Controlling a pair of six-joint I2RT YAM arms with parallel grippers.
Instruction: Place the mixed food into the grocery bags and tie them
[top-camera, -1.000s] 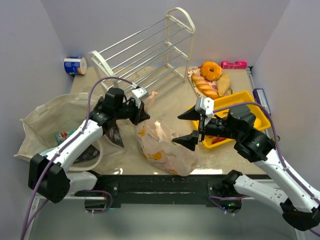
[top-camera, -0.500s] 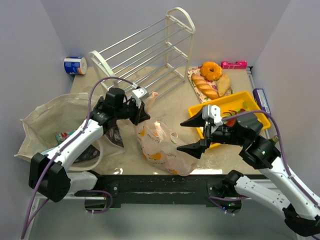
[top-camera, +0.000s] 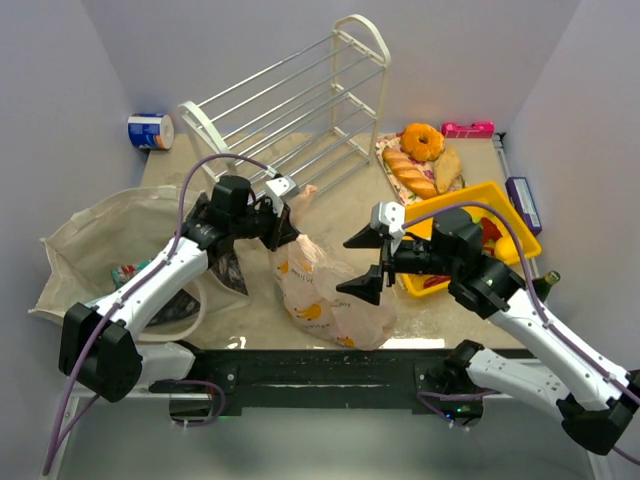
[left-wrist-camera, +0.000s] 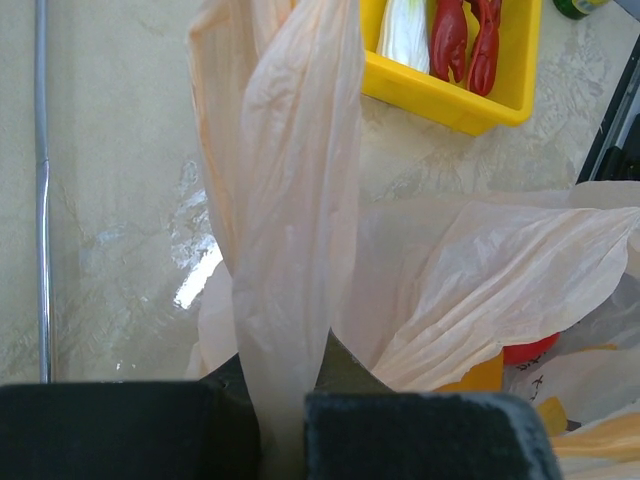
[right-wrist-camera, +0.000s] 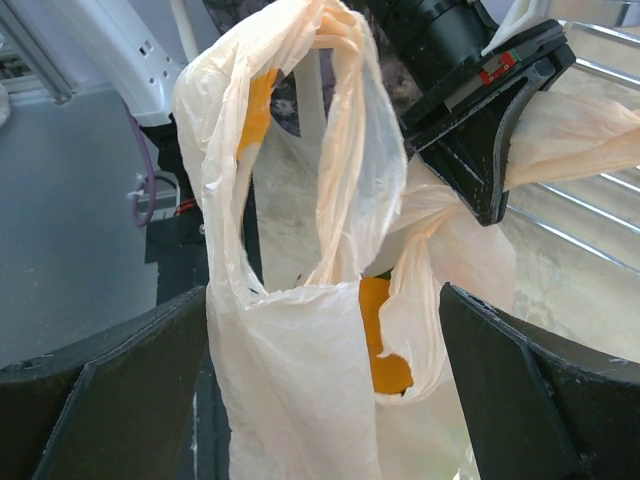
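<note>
Top external view: the beige cloth tote (top-camera: 95, 235) slumps open at the near left, holding something small that is too blurred to name. Mid-table sits the peach-pink bag (top-camera: 330, 300), stuffed with yellow and orange items. The left gripper (top-camera: 284, 226) is clamped on one loop handle (left-wrist-camera: 290, 200), holding it taut. The right gripper (top-camera: 348, 266), jaws wide apart, has slid left from the yellow tray (top-camera: 520, 228) within the last half second. The second handle (right-wrist-camera: 345, 170) now hangs between its fingers. Filling looks done here; tying comes next.

Left arm (top-camera: 160, 275) jaws clamped tight; right arm (top-camera: 540, 325) jaws spread wide.
</note>
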